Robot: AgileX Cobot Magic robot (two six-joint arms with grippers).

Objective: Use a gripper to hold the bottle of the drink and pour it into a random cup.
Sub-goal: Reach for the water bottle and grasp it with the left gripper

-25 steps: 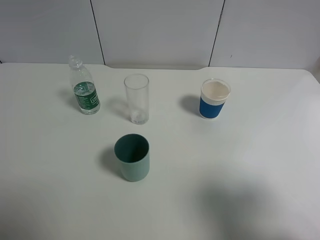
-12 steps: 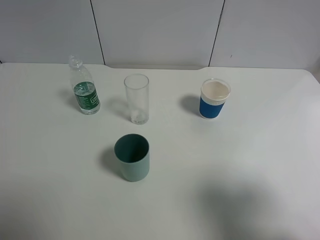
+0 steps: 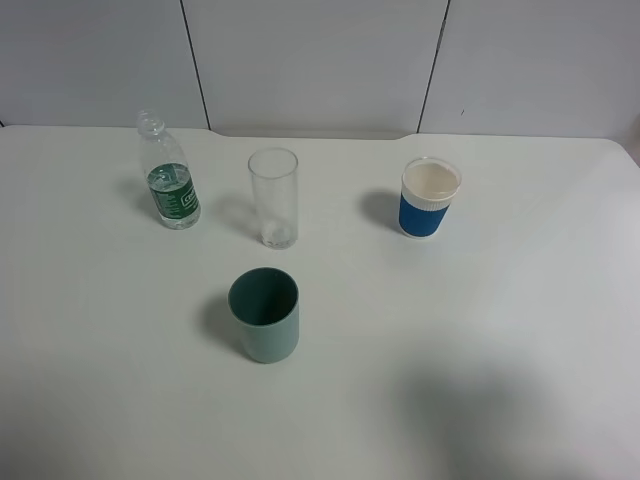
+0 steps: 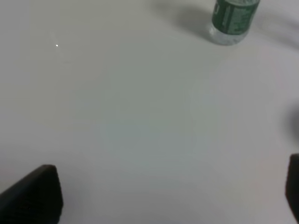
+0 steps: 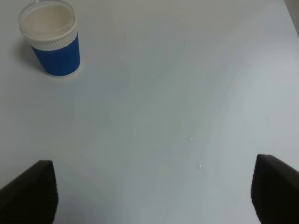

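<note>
Bottle (image 3: 170,182) looks light, glass (image 3: 274,197) near it: off-centre grab could topple either. Left gripper (image 4: 161,193), right gripper (image 5: 152,191) both spread wide, empty.

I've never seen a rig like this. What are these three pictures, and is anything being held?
A two-armed robot works here. One picture looks down from a high camera: on the white table stand a small bottle, a clear glass, a blue-and-white paper cup and a green cup. The other two come from cameras on each wrist; the dark corner shapes are the fingers of the left gripper and right gripper, both open, holding nothing.
</note>
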